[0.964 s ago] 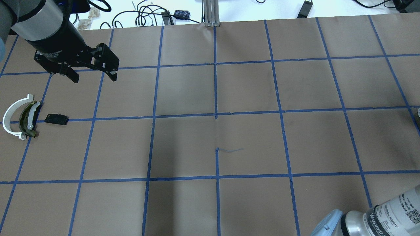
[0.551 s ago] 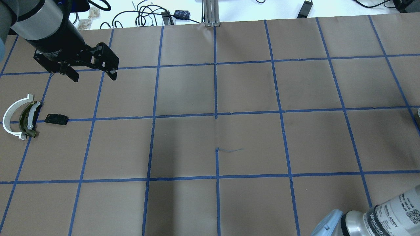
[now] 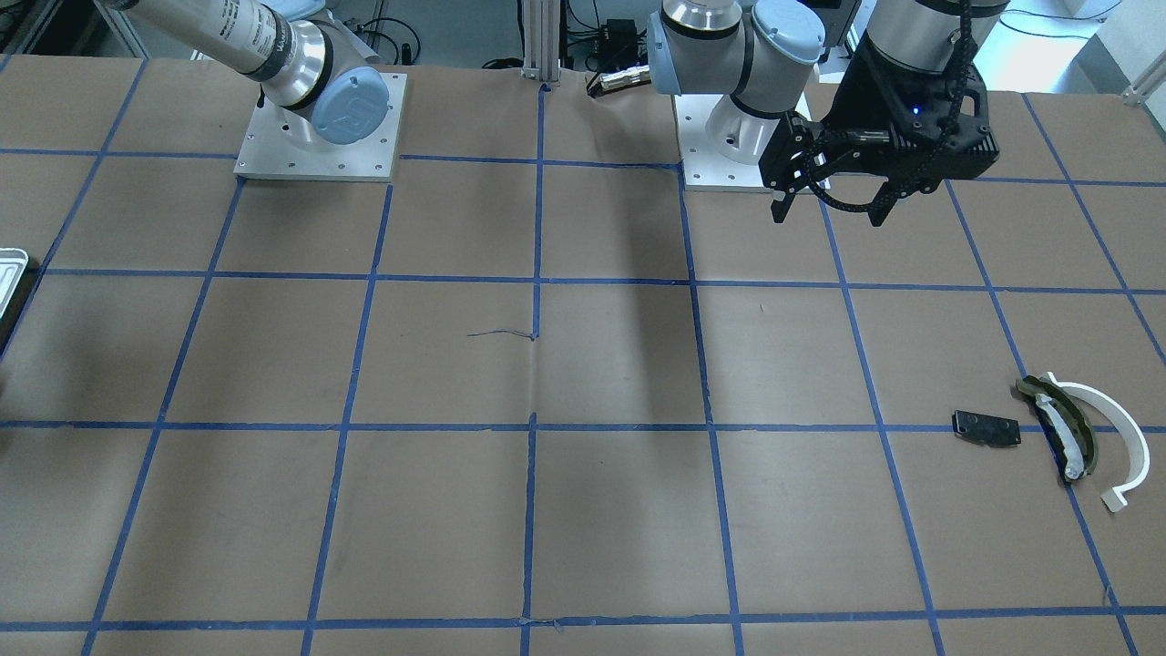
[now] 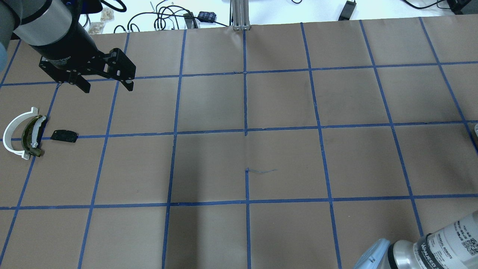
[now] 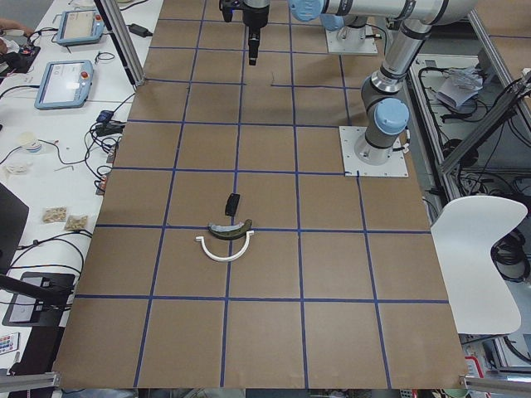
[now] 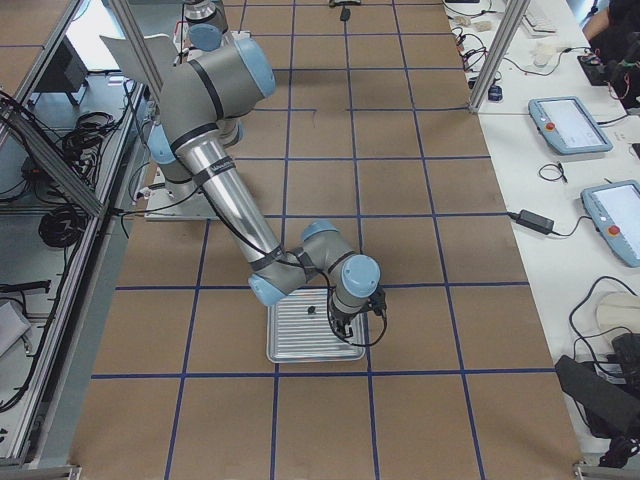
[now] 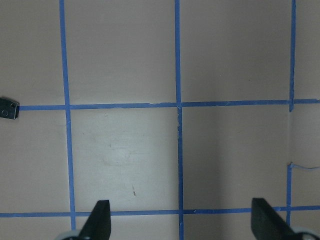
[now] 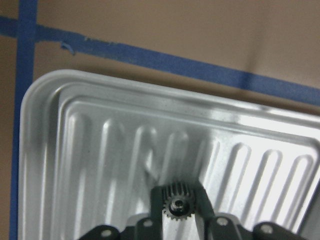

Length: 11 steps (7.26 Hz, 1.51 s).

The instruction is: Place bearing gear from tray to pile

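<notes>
The right gripper [image 8: 177, 190] is clamped on the bearing gear [image 8: 176, 204], a small dark toothed wheel pinched between two black fingers [image 8: 157, 201], in the right wrist view. The gear sits low over the ridged floor of the silver tray [image 8: 75, 150], near the tray's middle. Whether it touches the metal cannot be told.

From the right end of the surface [image 4: 283, 160], the right arm bends down so that its gripper [image 6: 340, 325] hangs over the tray [image 6: 300, 342], which lies flat on brown paper crossed by a blue tape grid [image 4: 245, 129]. The front-facing camera catches only a sliver of the tray [image 3: 7, 273] at its edge.

The pile lies well apart from the tray, at the opposite end of the surface. It consists of a white arc [image 3: 1119, 435], an olive-and-white curved piece [image 3: 1061, 426] nested just inside the arc's curve, and a small black plate [image 3: 987, 427] lying flat just beside them, apart from both.

The left gripper [image 3: 831, 210] hangs above the surface with its fingers spread wide and nothing between them, near the pile but not over it. Its wrist camera looks straight down on bare paper and tape lines, with the two fingertips [image 7: 100, 220] far apart at the bottom of the view and a corner of the black plate [image 7: 9, 108] at the edge.
</notes>
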Tool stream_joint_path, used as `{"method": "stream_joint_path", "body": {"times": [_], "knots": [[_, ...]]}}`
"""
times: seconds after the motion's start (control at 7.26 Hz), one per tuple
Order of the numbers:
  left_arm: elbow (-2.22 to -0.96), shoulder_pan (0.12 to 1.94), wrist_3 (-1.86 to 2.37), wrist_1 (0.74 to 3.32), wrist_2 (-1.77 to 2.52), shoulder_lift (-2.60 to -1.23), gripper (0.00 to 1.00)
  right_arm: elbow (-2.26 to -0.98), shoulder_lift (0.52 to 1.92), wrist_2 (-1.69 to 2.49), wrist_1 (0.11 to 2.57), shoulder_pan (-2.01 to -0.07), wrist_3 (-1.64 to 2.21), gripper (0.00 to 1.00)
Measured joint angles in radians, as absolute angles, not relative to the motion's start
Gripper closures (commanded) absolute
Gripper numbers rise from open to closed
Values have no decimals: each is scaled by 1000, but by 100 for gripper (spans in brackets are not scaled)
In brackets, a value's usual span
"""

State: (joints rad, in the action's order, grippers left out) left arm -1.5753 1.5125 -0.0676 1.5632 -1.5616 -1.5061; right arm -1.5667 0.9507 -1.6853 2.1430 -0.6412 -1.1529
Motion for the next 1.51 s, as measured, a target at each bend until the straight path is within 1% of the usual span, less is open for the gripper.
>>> {"method": "stream_joint_path", "body": {"times": [0.28,0.41,0.69,1.1,1.24,1.51], "knots": [[-1575,1513,-68,1563,-1562,-1506,0,-1559,999,-1699,2113,-644,-1147,100],[-1575,1512,-68,1563,-1562,-1507,0,-1558,1067,-1686,2047,-653,-1128,100],[-1575,1512,-68,1563,-1562,-1508,0,-1558,1254,-1654,1831,-722,-982,100],[-1575,1513,-68,1563,-1562,-1508,0,-1558,1495,-1649,1527,-950,-578,100],[-1575,1513,-68,1563,-1562,-1508,0,-1557,1547,-1643,1452,-1054,-410,100],[-1575,1512,-68,1563,-1562,-1508,0,-1557,1590,-1613,1394,-1267,-118,100]]}}
